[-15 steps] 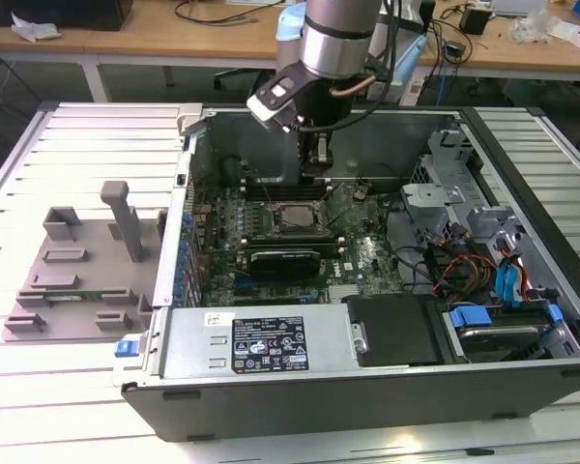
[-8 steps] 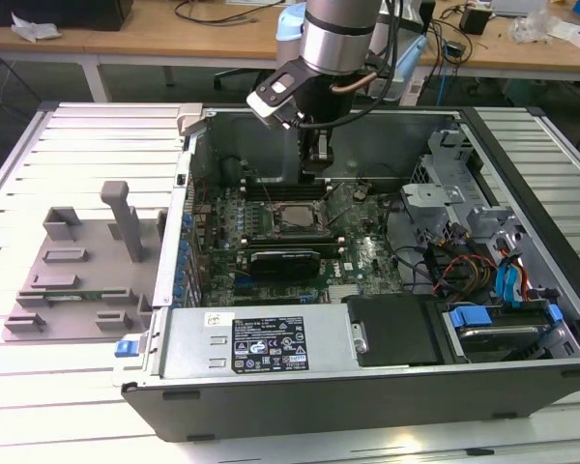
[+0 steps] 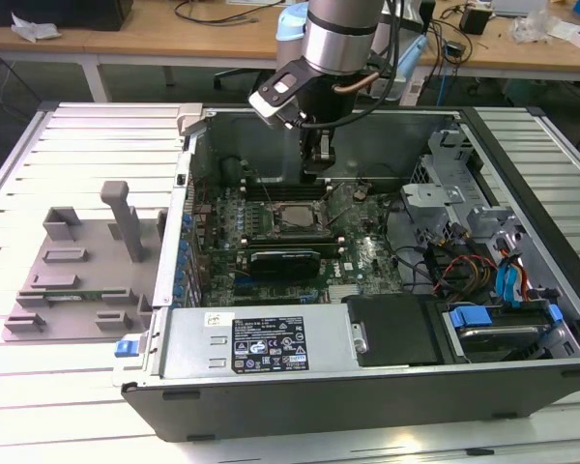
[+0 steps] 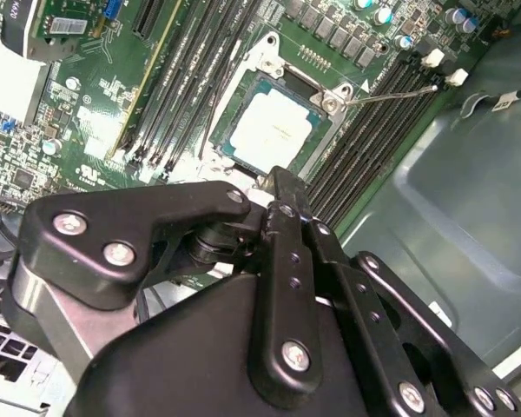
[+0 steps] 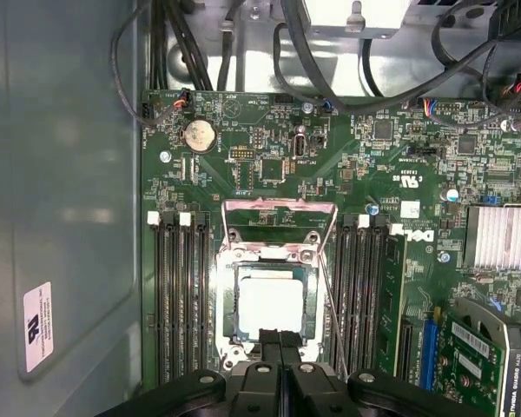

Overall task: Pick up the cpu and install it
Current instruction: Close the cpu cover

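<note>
Over the seated cpu (image 5: pixel 272 301), end effector (image 5: pixel 280 337) downward, closed

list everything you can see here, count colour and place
table: one, white slatted, under everything
computer case: one, dark grey, open on the table
fixture tray: one, grey, on the table, exterior view's left
power supply: one, silver, in the case
motherboard: one, green, inside the case
coin battery: one, silver, on the motherboard
socket frame: one, silver, on the motherboard
cpu: one, silvery-white, in the socket frame
gripper: one, black, shut, over the cpu's edge
</note>
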`<state>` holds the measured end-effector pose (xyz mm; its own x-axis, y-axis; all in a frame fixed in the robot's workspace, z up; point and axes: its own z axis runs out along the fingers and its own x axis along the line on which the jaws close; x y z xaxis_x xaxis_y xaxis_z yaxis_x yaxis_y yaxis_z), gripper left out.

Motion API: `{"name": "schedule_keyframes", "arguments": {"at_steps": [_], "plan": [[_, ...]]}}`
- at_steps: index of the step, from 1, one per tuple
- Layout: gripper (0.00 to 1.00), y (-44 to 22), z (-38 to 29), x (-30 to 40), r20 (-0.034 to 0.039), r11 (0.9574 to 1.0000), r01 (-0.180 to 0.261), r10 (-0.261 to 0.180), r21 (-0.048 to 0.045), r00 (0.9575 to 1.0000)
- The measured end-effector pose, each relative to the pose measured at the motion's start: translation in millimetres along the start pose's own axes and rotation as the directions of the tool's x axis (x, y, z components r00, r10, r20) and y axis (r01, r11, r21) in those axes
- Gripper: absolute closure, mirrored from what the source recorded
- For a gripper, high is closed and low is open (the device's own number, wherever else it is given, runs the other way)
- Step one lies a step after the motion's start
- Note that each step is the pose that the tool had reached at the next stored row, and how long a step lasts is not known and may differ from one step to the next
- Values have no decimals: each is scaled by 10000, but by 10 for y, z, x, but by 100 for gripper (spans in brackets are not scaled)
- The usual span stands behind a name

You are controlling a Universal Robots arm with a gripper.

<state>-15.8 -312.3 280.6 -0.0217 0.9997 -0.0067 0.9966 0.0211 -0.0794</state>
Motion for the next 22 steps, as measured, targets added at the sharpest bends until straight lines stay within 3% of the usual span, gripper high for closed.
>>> {"name": "schedule_keyframes", "arguments": {"at_steps": [3,4,6,8,9,11,13,18,22], "plan": [[89,28,-2,-1,4,10000,2,-2,1,10000],[89,104,-5,-2,13,10000,6,-6,5,10000],[89,189,-9,-4,15,10000,18,-18,9,10000],[89,341,-18,-6,15,10000,28,-28,25,10000],[89,470,-23,-6,14,10000,33,-33,48,10000],[89,649,-20,-5,13,9999,41,-41,95,10000],[89,818,27,15,19,9999,44,-44,166,10000],[89,873,164,41,19,9998,44,-45,208,10000],[89,872,245,42,18,9998,43,-44,214,10000]]}}
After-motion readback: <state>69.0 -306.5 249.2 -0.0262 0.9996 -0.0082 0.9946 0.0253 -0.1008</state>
